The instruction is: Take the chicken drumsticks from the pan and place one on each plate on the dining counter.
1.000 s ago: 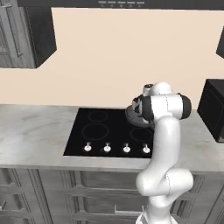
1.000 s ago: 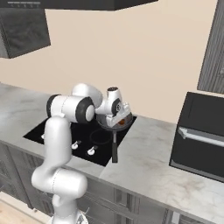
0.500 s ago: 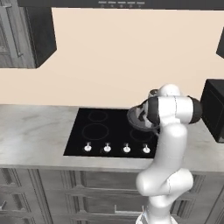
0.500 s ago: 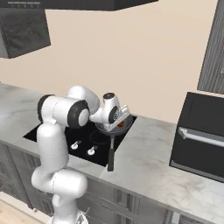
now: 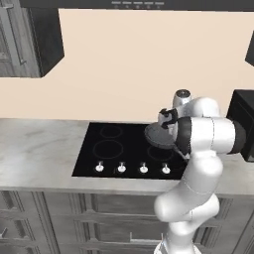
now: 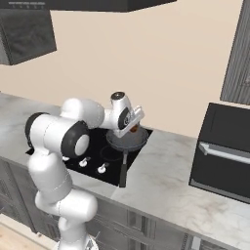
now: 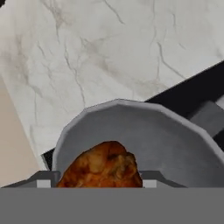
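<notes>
In the hand view the end effector sits low over the pan, its fingertips flanking a chicken drumstick at 6 o'clock; whether they pinch it I cannot tell. The right base view adds the pan's handle and worktop; the drumstick's lower part is cut off

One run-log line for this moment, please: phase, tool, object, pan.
phase: grasping over pan | tool: straddling golden-brown cooked drumstick, grip unconfirmed | round dark grey frying pan: on black glass cooktop
</notes>
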